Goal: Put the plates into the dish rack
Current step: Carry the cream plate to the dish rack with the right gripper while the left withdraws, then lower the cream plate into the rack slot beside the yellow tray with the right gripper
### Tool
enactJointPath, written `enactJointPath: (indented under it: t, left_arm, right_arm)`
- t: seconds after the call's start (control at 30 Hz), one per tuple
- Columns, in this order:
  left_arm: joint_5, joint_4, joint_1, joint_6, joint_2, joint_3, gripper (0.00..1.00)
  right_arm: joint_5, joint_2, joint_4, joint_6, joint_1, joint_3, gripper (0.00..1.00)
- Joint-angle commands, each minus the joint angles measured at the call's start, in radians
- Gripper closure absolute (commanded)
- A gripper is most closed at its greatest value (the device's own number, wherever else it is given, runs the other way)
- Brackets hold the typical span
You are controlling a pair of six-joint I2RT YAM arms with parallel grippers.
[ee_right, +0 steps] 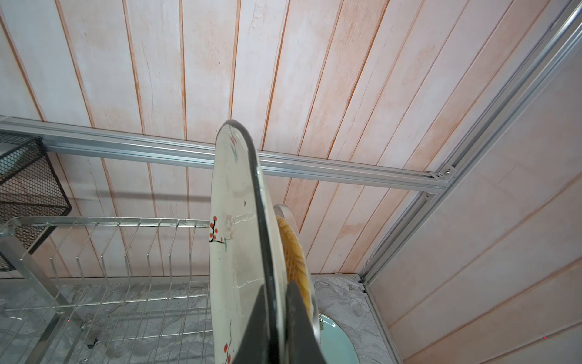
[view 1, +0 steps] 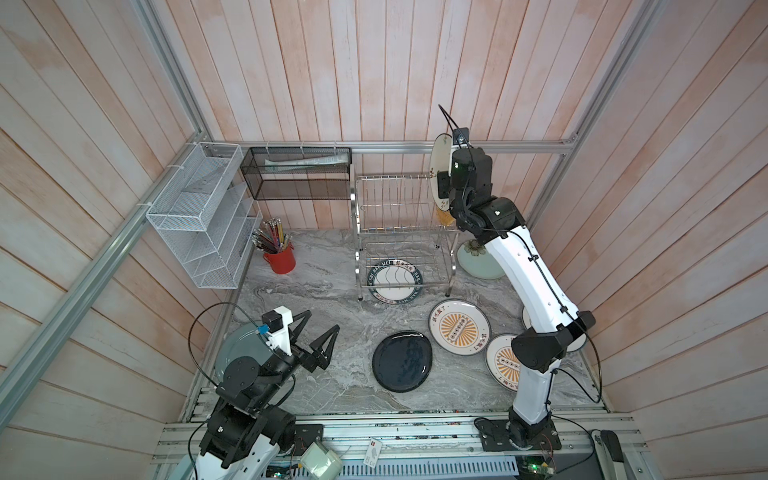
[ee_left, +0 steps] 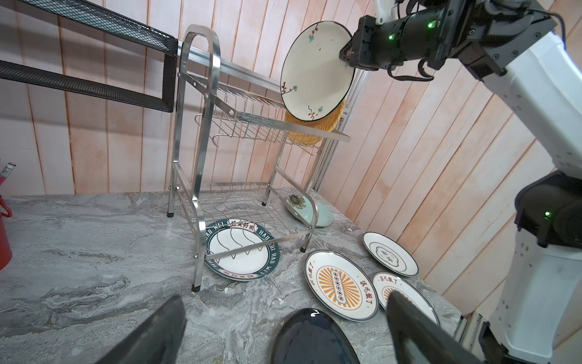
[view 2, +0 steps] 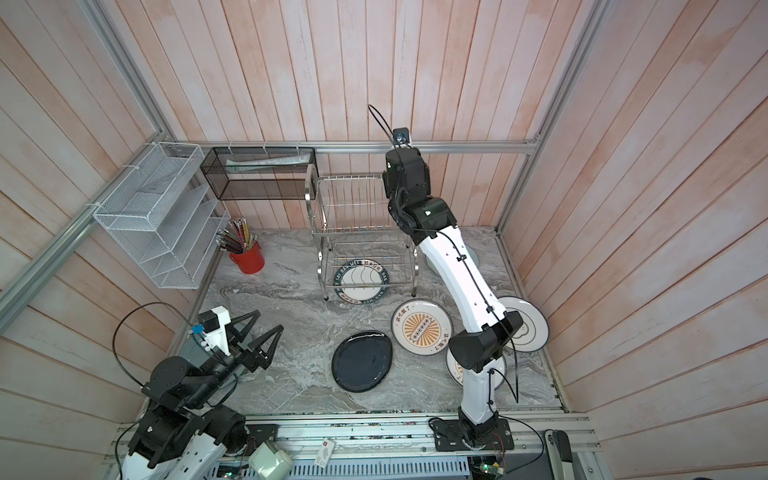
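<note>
Cream plate (ee_left: 315, 72) clenched in right claw (ee_right: 278, 321), left claw (view 1: 322, 320) released; "HAO WEI" plate (ee_left: 242, 263) flat.

Left end effector (view 1: 321, 321) hovers well above the table at near left, jaws wide apart; right end effector (ee_left: 346, 55) is raised at far right, jaws clamped.

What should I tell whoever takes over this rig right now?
Right gripper: shut on the cream floral plate, on edge above the dish rack's top tier.
Left gripper: open, empty, well above the table.
Done: yellow woven plate slotted in the top tier.
Left: seat the floral plate; seven more on the table, the green-lettered plate partly under the rack.
</note>
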Motion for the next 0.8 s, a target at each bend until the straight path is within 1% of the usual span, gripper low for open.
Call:
enactJointPath:
  t: [0.0,0.23,0.47,0.77]
  left_arm:
    - [0.028,0.020,-0.001,0.019,0.005,-0.016,0.00]
    - [0.027,0.020,-0.002,0.018,0.011,-0.014,0.00]
    - [0.031,0.018,-0.001,0.016,0.011,-0.014,0.00]
    - [0.033,0.018,-0.002,0.016,0.012,-0.014,0.00]
  right_arm:
    - [0.046,-0.004,0.080,-0.009,-0.005,0.054,1.00]
    - [0.037,0.015,0.043,0.033,-0.006,0.053,1.00]
    - [0.039,0.046,-0.019,0.069,-0.006,0.096,1.00]
    - [0.044,0.049,-0.080,0.131,-0.001,0.096,1.00]
